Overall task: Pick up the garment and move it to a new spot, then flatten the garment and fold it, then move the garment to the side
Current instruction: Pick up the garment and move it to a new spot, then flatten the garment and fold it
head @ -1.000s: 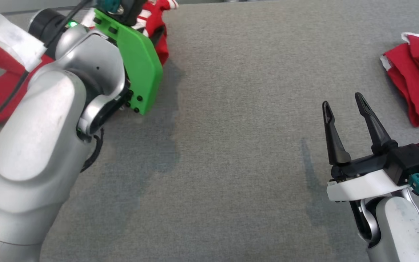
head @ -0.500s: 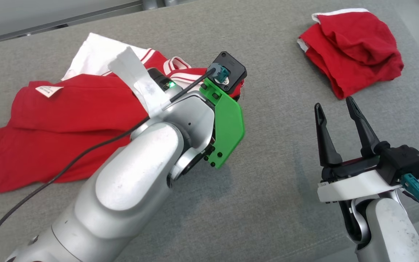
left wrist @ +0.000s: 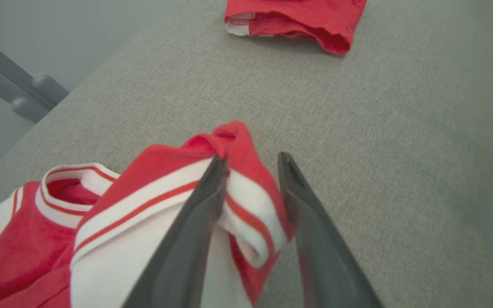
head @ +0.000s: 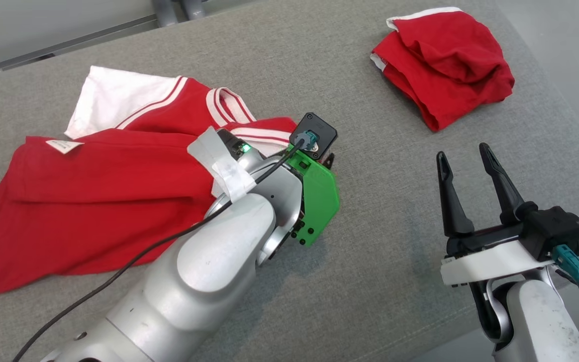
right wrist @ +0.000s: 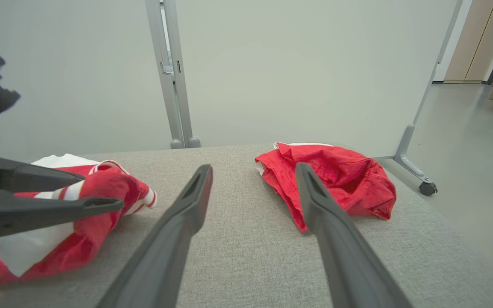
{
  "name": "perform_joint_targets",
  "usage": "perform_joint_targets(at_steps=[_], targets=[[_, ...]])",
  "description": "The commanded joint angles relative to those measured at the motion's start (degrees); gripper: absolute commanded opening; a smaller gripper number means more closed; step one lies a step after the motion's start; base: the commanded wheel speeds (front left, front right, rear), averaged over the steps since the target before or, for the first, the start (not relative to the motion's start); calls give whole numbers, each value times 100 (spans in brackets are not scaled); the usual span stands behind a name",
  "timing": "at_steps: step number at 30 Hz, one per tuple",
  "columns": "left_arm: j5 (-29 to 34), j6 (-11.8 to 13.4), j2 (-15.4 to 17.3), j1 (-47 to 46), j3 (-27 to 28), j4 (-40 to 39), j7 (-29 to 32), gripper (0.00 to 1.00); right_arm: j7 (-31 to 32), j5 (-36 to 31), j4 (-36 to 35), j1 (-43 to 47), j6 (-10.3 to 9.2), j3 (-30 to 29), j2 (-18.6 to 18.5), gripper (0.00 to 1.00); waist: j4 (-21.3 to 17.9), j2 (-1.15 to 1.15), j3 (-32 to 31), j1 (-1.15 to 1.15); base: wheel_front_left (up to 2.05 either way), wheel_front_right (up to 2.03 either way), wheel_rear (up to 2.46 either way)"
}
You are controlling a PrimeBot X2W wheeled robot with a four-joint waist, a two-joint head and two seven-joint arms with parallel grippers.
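1. While the left claw hangs low over the grey surface, we note its jaws standing partly apart. A striped sleeve fold of the garment is bunched between them. The fold lies against one finger, and near the other finger's tip we see bare gap.
2. Garment: a red shirt with white sleeves and striped trim. It lies crumpled on the surface, spread behind the left claw and to its outer side. Its collar sits open just beside the claw's fingers.
3. Right claw: jaws wide, nothing between them. It is held over the surface, well apart from the garment.
4. Folded red cloth: it lies on the surface ahead of the right claw's fingertips and well beyond the left claw's tips, touching neither.
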Motion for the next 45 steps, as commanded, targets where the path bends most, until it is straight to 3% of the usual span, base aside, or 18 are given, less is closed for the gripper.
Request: perform_joint_targets(at_steps=[1,5,9,15,18,22,28,34,45], targets=[[-37,31,-11,-89,-26,-9,-49,100,-14,-60,-4,40,-8,-22,-4,100,148,52,-61,0,0,0,0],[-306,50,-19,1,-109,-338,-105,100,-14,-106,-26,118,-8,-87,-55,100,378,52,-139,0,0,0,0],[-403,282,65,117,34,-804,-289,100,-14,-147,-78,161,-8,-144,-81,100,577,52,-179,0,0,0,0],[-558,720,840,432,600,-1023,-349,100,-14,-165,-136,268,-8,-189,-122,100,768,52,-208,0,0,0,0],[-589,899,1292,525,887,-869,-329,100,-14,-152,-135,281,-8,-179,-164,100,812,52,-176,0,0,0,0],[-759,1071,1659,584,1222,-552,-244,100,-14,-169,-126,329,-8,-134,-204,100,824,52,-114,0,0,0,0],[-924,1169,2082,407,1538,-78,-54,100,-14,-187,-117,398,-8,-86,-262,100,787,52,-30,0,0,0,0],[-1132,1166,2267,278,1813,414,-28,100,-14,-195,-89,461,-8,-6,-291,100,704,52,14,0,0,0,0],[-1324,1036,2281,115,1888,925,86,100,-14,-149,8,557,-8,49,-247,100,596,52,65,0,0,0,0]])
